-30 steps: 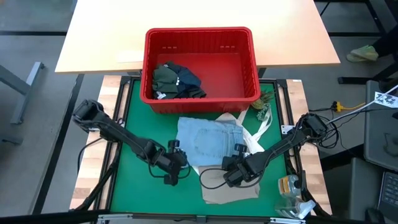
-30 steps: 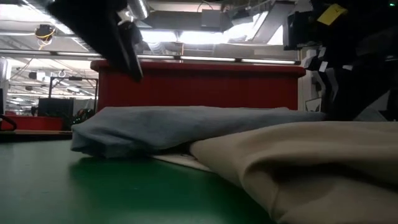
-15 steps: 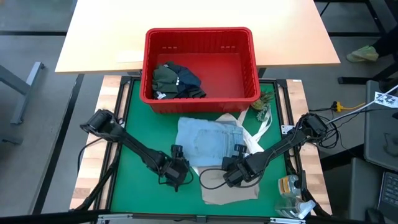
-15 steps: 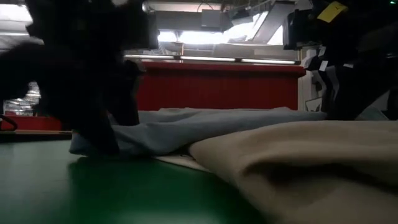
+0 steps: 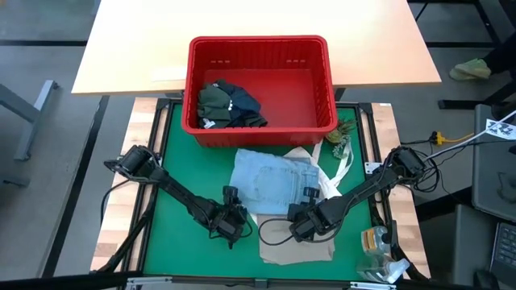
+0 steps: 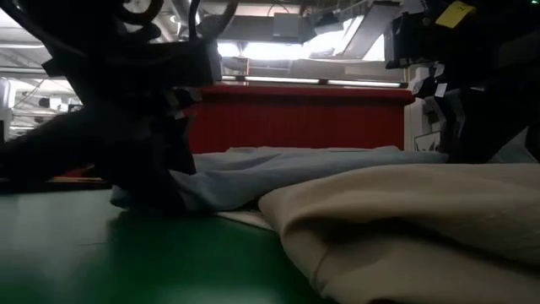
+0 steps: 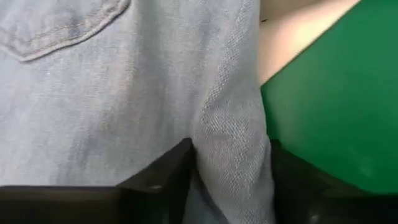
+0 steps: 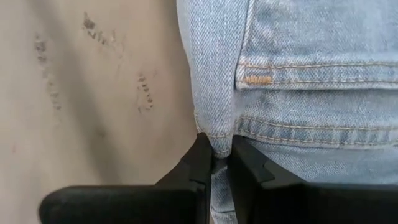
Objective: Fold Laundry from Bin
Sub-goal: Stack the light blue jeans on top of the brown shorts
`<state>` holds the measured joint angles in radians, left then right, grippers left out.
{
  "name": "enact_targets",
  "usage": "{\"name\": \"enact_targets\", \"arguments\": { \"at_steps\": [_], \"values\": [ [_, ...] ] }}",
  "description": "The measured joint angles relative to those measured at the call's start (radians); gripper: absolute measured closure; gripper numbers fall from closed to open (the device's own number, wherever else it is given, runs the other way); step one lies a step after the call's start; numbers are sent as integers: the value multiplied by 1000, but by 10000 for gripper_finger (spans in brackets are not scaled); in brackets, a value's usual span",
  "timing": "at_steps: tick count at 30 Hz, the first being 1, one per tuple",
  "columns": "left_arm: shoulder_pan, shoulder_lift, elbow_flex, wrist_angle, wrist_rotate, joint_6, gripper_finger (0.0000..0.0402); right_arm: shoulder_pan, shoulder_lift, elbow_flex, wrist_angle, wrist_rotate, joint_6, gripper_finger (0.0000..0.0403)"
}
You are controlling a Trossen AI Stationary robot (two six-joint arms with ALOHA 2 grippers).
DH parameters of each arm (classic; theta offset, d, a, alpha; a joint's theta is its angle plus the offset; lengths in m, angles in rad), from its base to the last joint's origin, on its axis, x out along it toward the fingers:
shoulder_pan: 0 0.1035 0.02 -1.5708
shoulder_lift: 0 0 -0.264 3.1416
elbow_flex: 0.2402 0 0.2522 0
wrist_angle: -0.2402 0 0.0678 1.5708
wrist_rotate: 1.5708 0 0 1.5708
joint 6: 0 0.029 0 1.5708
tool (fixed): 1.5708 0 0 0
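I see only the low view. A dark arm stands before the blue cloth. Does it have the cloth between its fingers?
Observer: Yes. In the left wrist view a fold of the light blue denim garment sits between the left gripper fingers.
Operator: And the other arm?
Observer: The right gripper is shut on the same garment's seamed edge, beside the beige garment.
Operator: Is the bin empty?
Observer: No. From above, dark clothes lie in the red bin.

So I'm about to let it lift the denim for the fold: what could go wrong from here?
The left gripper has only a thin edge fold of the light blue garment between its jaws; it may slip. The beige garment lies under the denim, so the right gripper could drag it along.
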<state>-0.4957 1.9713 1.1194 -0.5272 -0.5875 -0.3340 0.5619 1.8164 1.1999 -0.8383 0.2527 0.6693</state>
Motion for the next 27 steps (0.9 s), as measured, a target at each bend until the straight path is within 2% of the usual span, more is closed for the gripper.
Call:
{"name": "enact_targets", "arguments": {
  "at_steps": [5,7,12,22,27],
  "values": [
    [4,4,-4,0,-35,2,329,1,-1,0,0,-3,-4,369],
    [5,5,-4,-3,-51,3,353,1,-1,0,0,-3,-4,369],
    [5,6,28,-44,-43,4,353,1,-1,5,-7,-9,-6,369],
    [50,12,278,-371,56,5,353,2,-1,152,-204,-15,-7,369],
    [71,10,351,-455,50,33,353,2,-1,219,-295,2,-3,369]
  ]
}}
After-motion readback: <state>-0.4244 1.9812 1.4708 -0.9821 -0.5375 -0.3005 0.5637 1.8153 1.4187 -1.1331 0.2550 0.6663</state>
